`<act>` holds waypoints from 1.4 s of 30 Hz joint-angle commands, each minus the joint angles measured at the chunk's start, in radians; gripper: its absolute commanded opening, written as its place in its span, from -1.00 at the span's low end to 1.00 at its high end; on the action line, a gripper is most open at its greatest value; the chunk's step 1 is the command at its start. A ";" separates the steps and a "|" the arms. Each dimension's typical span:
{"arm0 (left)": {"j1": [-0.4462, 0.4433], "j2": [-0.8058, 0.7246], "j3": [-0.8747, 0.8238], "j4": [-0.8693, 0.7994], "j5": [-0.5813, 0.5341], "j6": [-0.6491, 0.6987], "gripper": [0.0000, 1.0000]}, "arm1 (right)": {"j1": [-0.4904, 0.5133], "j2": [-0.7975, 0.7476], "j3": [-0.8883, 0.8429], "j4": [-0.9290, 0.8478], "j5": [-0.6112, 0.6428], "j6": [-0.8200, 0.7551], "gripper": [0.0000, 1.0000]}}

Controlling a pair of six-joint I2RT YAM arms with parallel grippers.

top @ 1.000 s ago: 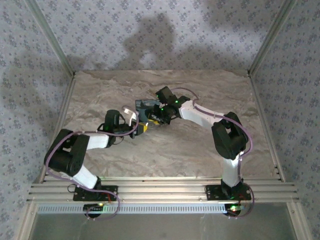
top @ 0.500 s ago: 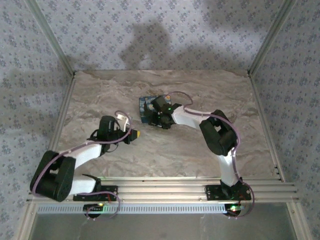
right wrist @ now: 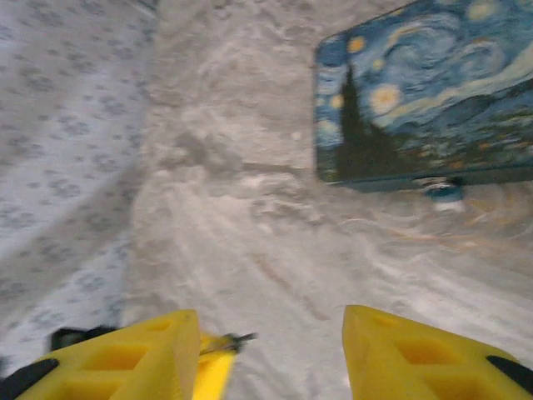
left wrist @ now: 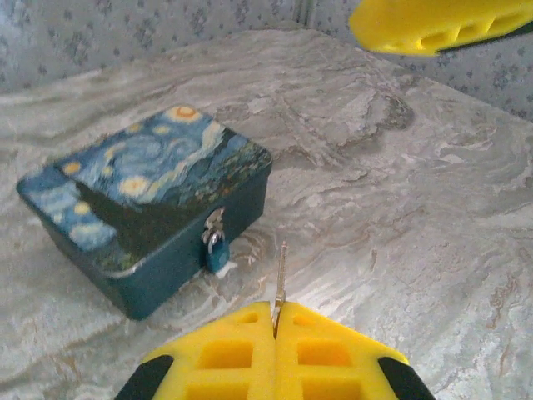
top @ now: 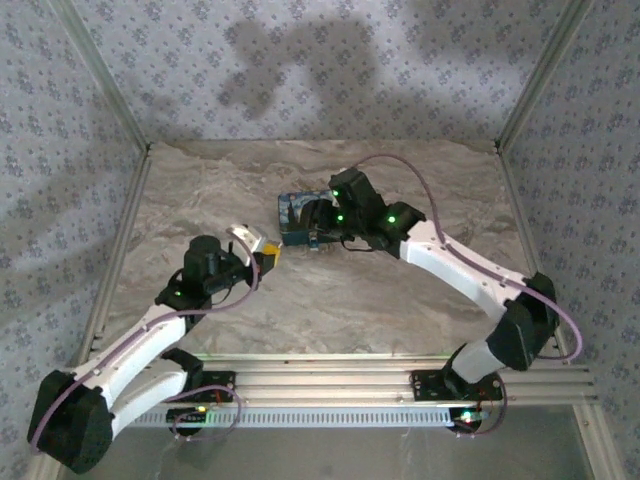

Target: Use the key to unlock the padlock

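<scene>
The padlock [left wrist: 216,251], a tiny grey-blue lock, hangs from the hasp on the front of the blue starry-night box [left wrist: 150,196]. My left gripper [left wrist: 275,321] is shut on the key [left wrist: 281,279]; its thin blade sticks out towards the box and ends a short way right of the padlock. In the top view the left gripper [top: 268,252] sits just left of the box [top: 296,212]. My right gripper [right wrist: 271,350] is open and holds nothing, above the table with the padlock [right wrist: 445,192] and box [right wrist: 425,92] ahead of it. One of its fingers [left wrist: 441,25] hangs above.
Marbled table surface [top: 350,290] lies all round the box. Patterned walls [top: 60,200] close in the left, back and right. A metal rail [top: 330,385] runs along the near edge by the arm bases.
The right gripper has let go at the box front, opened and lifted back, its arm swinging out to the right. The left arm has stretched out, keeping the key just left of the box.
</scene>
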 commanded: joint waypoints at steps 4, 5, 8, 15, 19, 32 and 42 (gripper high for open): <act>-0.132 0.064 0.104 0.038 -0.276 0.170 -1.00 | 0.071 -0.006 -0.002 0.051 0.027 0.146 -0.08; -0.141 0.073 0.110 0.054 -0.294 0.171 -1.00 | 0.078 -0.001 0.000 0.058 0.033 0.162 -0.09; -0.162 0.087 0.112 0.107 -0.318 0.164 -1.00 | 0.081 0.014 -0.004 0.072 0.038 0.190 -0.14; -0.184 0.087 0.114 0.124 -0.331 0.159 -1.00 | 0.074 0.025 -0.032 0.082 0.072 0.235 -0.23; -0.185 0.074 0.101 0.128 -0.326 0.152 -1.00 | 0.072 0.047 -0.042 0.103 0.069 0.256 -0.13; -0.190 0.034 0.082 0.097 -0.319 0.153 -1.00 | 0.086 0.129 0.019 0.113 0.026 0.270 -0.54; -0.196 0.030 0.087 0.041 -0.320 0.186 -1.00 | 0.086 0.122 0.060 0.094 0.020 0.142 -1.00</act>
